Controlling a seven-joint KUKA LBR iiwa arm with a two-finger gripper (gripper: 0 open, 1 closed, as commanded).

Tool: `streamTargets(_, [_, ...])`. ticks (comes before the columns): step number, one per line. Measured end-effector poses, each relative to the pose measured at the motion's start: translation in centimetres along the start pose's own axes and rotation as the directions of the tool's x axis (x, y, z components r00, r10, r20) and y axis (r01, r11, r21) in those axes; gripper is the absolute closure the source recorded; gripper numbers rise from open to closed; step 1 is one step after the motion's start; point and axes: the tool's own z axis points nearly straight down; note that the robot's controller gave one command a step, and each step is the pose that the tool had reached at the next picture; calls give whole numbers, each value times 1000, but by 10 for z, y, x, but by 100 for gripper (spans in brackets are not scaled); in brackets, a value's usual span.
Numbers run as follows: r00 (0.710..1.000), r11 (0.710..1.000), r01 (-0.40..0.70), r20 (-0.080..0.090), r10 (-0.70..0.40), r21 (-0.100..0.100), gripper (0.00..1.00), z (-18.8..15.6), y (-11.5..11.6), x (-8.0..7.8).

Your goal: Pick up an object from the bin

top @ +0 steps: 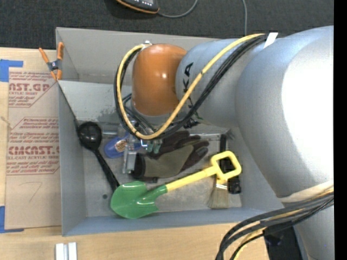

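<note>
Camera view shows my fingers point(130, 164) low in the grey metal bin point(70, 199), between a small blue rounded object point(112, 147) and a dark crumpled glove-like cloth point(179, 153). Open or closed, I cannot tell. A green-bladed, yellow-handled plastic shovel point(162, 190) lies near, below them.

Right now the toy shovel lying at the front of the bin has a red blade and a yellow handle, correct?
Not quite. The toy shovel has a green blade, not red. The rest holds: its handle is yellow and it lies at the front of the bin, as the camera view shows.
</note>
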Motion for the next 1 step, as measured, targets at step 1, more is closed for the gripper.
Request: streamTargets(1, [1000,1000,0,0,0,0,0,0,0,0])
